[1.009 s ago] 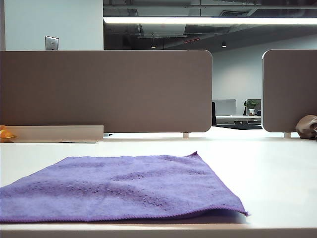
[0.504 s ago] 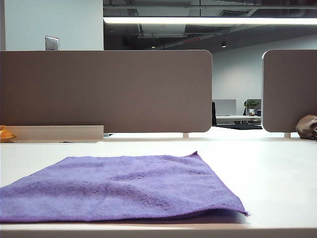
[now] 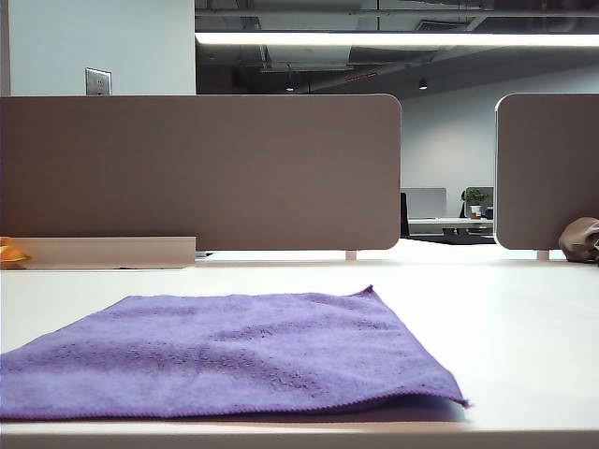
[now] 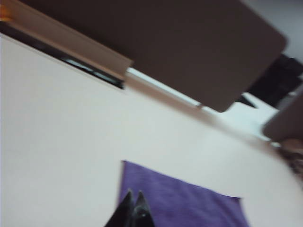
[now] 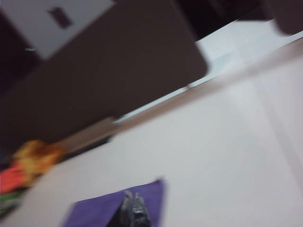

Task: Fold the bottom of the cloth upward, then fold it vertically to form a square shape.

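Note:
The purple cloth (image 3: 234,351) lies flat and unfolded on the white table (image 3: 505,327), near its front edge. Neither arm shows in the exterior view. In the left wrist view my left gripper (image 4: 134,194) is shut with nothing in it, its tips raised in front of the table's near edge. In the right wrist view my right gripper (image 5: 132,195) is also shut and empty, raised in front of the table's near edge. Both wrist views are tilted and blurred.
Grey divider panels (image 3: 201,173) stand along the table's far edge. A small brown lump (image 3: 580,239) sits at the far right by the second panel. An orange object (image 3: 11,253) lies at the far left, next to a low beige strip (image 3: 108,253).
The exterior view shows no change; the cloth has not moved and no arm has entered it.

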